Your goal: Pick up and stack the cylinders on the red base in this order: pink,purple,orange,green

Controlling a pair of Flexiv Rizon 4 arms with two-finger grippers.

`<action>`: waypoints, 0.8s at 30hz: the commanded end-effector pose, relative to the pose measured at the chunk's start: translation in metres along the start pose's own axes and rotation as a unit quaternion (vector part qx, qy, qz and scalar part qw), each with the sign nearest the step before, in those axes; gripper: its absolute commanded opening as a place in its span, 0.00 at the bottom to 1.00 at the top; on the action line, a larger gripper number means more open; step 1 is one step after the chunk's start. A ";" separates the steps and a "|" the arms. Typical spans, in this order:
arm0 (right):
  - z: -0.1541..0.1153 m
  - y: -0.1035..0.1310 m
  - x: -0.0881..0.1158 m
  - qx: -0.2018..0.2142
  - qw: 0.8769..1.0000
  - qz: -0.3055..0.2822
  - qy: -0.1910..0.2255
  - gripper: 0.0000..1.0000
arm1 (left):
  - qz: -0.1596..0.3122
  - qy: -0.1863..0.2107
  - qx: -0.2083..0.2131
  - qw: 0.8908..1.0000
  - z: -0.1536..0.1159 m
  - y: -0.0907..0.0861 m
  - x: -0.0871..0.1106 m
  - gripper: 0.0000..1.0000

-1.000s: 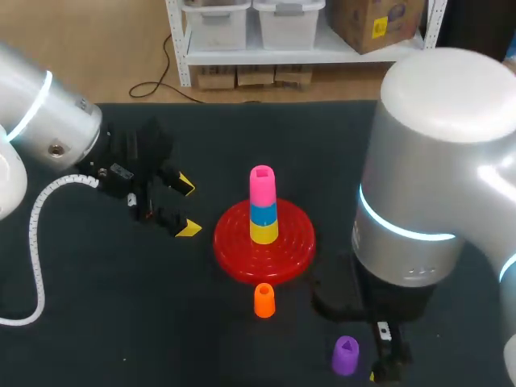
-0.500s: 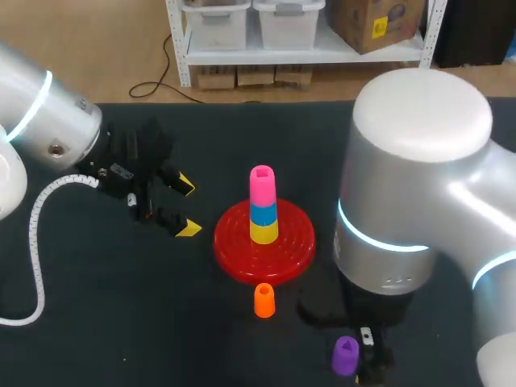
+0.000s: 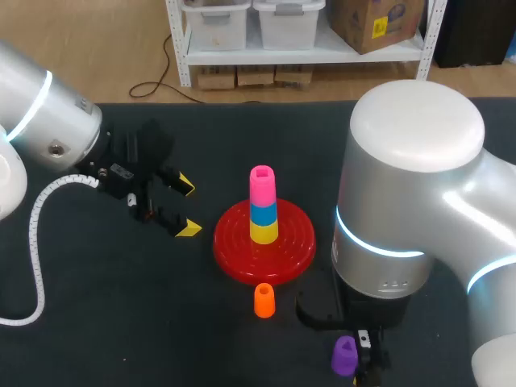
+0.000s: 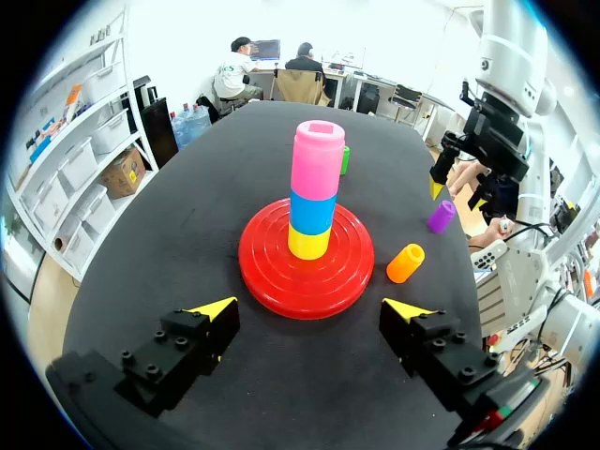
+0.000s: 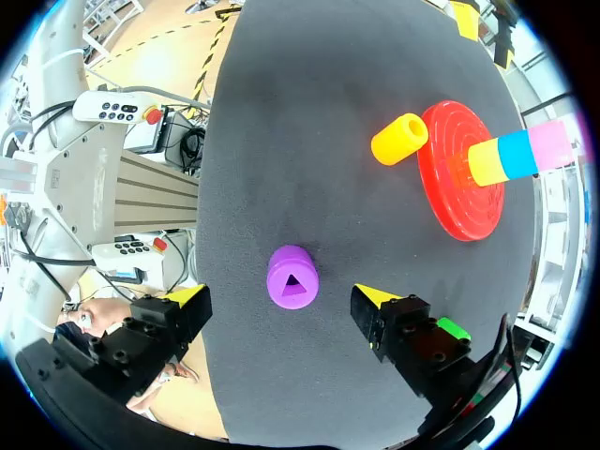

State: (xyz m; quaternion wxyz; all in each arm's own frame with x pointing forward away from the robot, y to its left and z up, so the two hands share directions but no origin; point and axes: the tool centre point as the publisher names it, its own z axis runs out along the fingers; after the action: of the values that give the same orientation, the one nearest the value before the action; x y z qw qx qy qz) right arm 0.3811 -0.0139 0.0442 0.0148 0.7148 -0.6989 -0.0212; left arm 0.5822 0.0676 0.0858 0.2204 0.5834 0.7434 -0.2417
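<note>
The right claw [image 5: 279,295] stands open over the purple cylinder [image 5: 292,277]. In its wrist view the yellow tips lie on either side of the cylinder and clear of it. The cylinder stands upright on the tabletop [image 3: 97,322] at the lower right of the head view, well apart from the red base [image 3: 264,239] in the middle of the frame. The pink cylinder [image 3: 261,187] is already seated there on top of a blue piece [image 3: 264,214] and a yellow piece [image 3: 264,232], so purple looks to be the one in hand. The fingers have dropped a little but are still well above the tabletop. A good grasp would have them low on the sides, the cylinder centred between them, then a gentle close and a straight lift. The orange cylinder [image 3: 264,300] sits just beside the base's near rim, so the carry should pass high over it. Purple should then be lowered squarely onto pink without nudging the tall stack. The left claw [image 3: 187,207] hangs open at the left, facing the base.
</note>
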 end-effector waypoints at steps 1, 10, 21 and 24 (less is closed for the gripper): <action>0.003 -0.001 0.001 -0.002 1.000 0.006 0.000 1.00 | 0.000 0.002 0.001 1.000 0.000 0.001 0.000 1.00; 0.005 -0.003 -0.002 0.001 1.000 0.007 0.005 0.66 | 0.000 0.002 0.001 1.000 0.000 0.001 0.000 1.00; 0.006 -0.006 -0.005 0.005 1.000 0.006 0.007 0.61 | 0.000 0.002 0.001 1.000 0.000 0.001 0.000 1.00; 0.006 -0.008 -0.005 0.007 1.000 0.007 0.007 0.51 | 0.000 0.002 0.001 1.000 0.000 0.001 0.000 1.00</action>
State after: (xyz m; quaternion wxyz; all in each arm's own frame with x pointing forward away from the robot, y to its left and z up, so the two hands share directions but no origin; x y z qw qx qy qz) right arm 0.3878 -0.0084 0.0392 0.0160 0.7108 -0.7031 -0.0119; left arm 0.5822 0.0676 0.0858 0.2204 0.5834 0.7434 -0.2417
